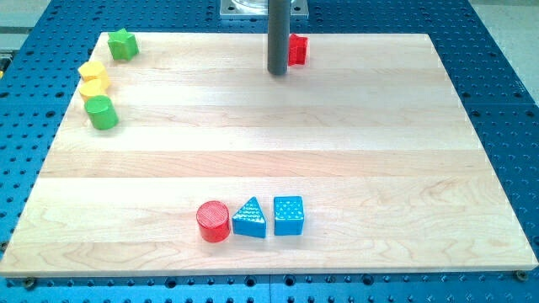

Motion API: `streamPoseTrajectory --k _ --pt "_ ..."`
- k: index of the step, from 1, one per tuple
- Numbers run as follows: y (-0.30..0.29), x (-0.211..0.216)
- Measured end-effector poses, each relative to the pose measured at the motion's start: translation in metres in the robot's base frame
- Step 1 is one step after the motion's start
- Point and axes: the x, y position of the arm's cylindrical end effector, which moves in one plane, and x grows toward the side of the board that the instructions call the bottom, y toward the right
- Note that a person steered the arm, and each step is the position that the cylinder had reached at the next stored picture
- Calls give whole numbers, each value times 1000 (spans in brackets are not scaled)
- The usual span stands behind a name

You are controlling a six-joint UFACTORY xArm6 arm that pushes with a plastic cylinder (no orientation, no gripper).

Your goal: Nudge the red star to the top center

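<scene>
Upper left: green star [123, 44], two yellow blocks [93, 78], green cylinder [103, 113] sitting idle. Bottom centre: red cylinder [213, 221], blue triangle [249, 218], blue cube [288, 215]. Top centre: my tip [279, 72], a bare rod grasping nothing, touching or nearly touching the red star [298, 50], partly hiding it; star seeming light, rigid, easy-sliding; push a flat side.
</scene>
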Motion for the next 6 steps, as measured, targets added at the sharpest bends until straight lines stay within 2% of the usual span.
streamPoseTrajectory --k 1,3,5,6 --pt "38 13" --pt "71 -31" --pt "37 -60" --pt "40 -22"
